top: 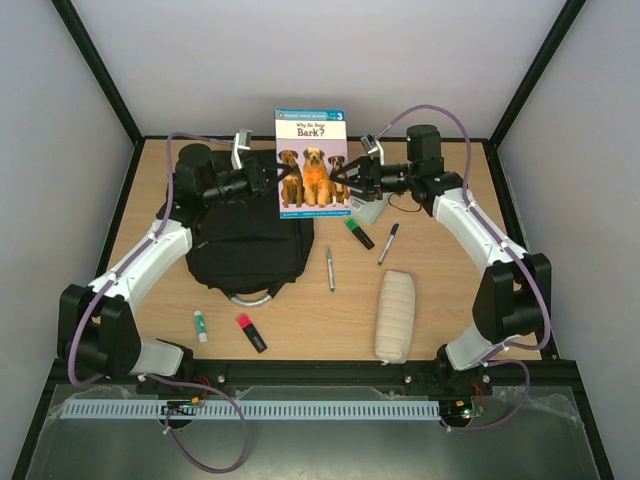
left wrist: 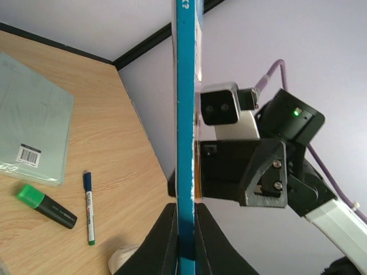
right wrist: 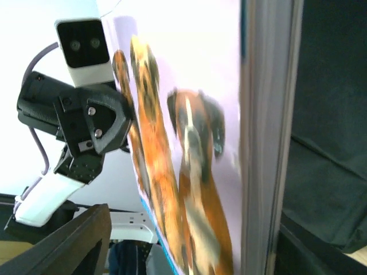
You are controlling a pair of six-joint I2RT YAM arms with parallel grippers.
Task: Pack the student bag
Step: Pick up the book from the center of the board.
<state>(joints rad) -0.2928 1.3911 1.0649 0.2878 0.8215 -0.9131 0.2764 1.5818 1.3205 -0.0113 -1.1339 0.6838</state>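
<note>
While the left gripper (top: 270,173) is clamping one edge of the thin purple paperback dog book (top: 311,165), holding it upright, the right gripper (top: 350,180) is straddling the opposite edge with jaws standing wide. The large black soft fabric backpack (top: 245,245) is lying beneath; pinched on one side only, the book is probably risking twisting loose and missing it.

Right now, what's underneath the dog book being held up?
The student bag and a pale green packet poke out below the book; the parts of them beneath it, and the table there, are covered.
</note>
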